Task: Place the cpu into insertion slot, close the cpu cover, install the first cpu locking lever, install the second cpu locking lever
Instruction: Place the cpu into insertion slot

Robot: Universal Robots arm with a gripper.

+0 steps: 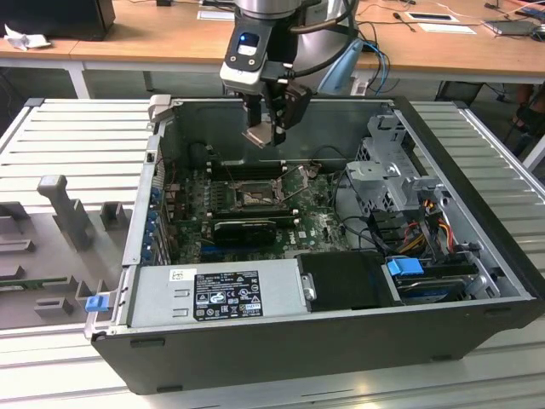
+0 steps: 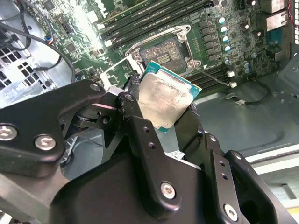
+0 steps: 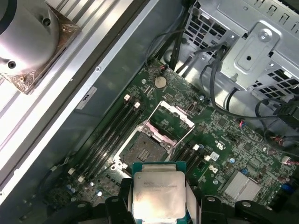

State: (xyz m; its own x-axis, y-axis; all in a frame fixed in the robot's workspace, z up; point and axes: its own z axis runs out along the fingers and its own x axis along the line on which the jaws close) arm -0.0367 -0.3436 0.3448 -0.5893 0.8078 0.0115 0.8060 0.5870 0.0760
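My gripper (image 1: 266,134) hangs above the open computer case, shut on the cpu (image 1: 259,137), a flat square chip with a pale silvery face. In both wrist views the cpu (image 2: 166,98) (image 3: 158,193) sits clamped by its edges between the black fingers (image 2: 135,119), tilted. Below it on the green board lies the insertion slot (image 1: 255,198) (image 2: 161,50) (image 3: 145,151), dark and uncovered. The cpu cover (image 3: 174,116) (image 2: 117,73) stands swung open beside the slot. The chip is well clear of the slot.
A black ribbed card (image 1: 247,228) lies just in front of the slot and memory slots (image 3: 110,133) run beside it. A grey power supply (image 1: 217,294) fills the case's front. A metal drive cage (image 1: 387,170) and cables (image 1: 417,226) stand on the exterior view's right.
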